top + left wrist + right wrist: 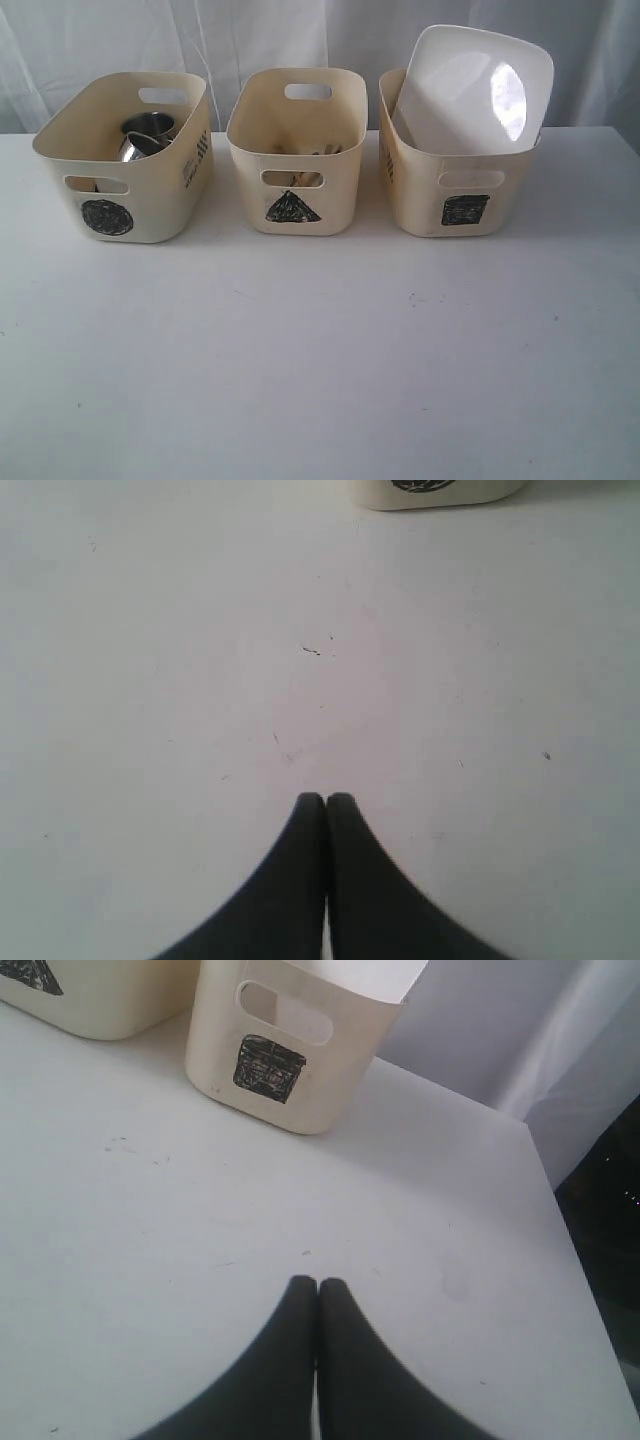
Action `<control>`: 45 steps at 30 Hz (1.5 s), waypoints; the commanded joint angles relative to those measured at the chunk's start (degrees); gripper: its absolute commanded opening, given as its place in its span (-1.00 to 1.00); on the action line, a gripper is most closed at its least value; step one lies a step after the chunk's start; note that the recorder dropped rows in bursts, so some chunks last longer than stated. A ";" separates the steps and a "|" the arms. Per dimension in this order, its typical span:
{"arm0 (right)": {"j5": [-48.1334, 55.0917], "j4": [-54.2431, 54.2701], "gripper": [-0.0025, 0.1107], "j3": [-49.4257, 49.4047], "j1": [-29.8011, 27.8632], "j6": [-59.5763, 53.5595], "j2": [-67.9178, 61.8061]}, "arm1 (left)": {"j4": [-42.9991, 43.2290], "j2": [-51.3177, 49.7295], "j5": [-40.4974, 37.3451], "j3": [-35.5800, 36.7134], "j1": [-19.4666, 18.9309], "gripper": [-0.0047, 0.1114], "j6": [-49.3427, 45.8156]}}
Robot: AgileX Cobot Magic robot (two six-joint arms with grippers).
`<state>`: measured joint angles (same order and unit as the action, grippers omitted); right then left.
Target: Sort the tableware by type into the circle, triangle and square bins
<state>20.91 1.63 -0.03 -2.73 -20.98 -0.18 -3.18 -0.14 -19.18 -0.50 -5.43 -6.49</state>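
Tubs first: three cream plastic ones sit in a row at the back of the white counter (pixel 320 380), close together but not touching, with a pale curtain (pixel 300 35) hanging behind them.

The circle bin (pixel 155 195) is on the left as I'm looking at it. Shiny steel mugs (pixel 150 130) are piled inside, and from here I can't tell how many. The triangle bin (pixel 340 195) is in the middle. It has wooden chopsticks (pixel 312 152) lying in it, which show over the rim and through the front handle cut-out. If there's metal cutlery in there too, I can't make it out.

The square bin (pixel 415 200) is on the right. The big white rounded-square plate (pixel 455 95) is standing in it on a tilt, with its hollow face towards me. It's too big to drop in flat, so the top part sticks up well above the rim.

Neither arm is anywhere near the tubs. The left fingers (pixel 312 808) are pressed together with nothing between them, and beyond them is bare counter, with the bottom of the circle bin well off. The right fingers (pixel 303 1292) are likewise pinched closed on nothing, over the counter near its right edge, with the square bin ahead. Neither pair touches the surface.
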 commanded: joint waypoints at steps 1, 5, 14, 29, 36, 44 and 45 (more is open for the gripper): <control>-0.84 -0.19 -0.96 0.03 0.33 -0.26 0.18 | 0.04 0.14 -0.43 0.50 -0.10 -0.92 0.09; -0.84 -0.19 -0.96 0.03 0.33 -0.26 0.18 | 0.04 0.14 -0.53 0.50 -0.10 -0.92 0.09; -0.84 -0.19 -0.96 0.03 0.33 -0.26 0.18 | 0.04 0.14 -0.53 0.50 -0.10 -0.92 0.09; -0.84 -0.21 -0.96 0.03 0.33 -1.15 0.18 | 0.04 0.14 -0.53 0.50 -0.10 -0.92 0.09; -0.84 -0.21 -0.96 0.03 0.33 -1.15 0.18 | 0.04 0.14 -0.53 0.50 -0.10 -0.92 0.09; -0.84 -0.21 -0.96 0.03 0.33 -1.15 0.18 | 0.04 0.14 -0.53 0.50 -0.10 -0.92 0.09; -0.84 -0.21 -0.96 0.03 0.33 -1.15 0.18 | 0.04 0.14 -0.53 0.50 -0.10 -0.92 0.09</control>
<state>20.91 1.41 -0.03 -2.73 -21.66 -0.18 -3.18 -0.14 -19.18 -0.50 -5.43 -6.49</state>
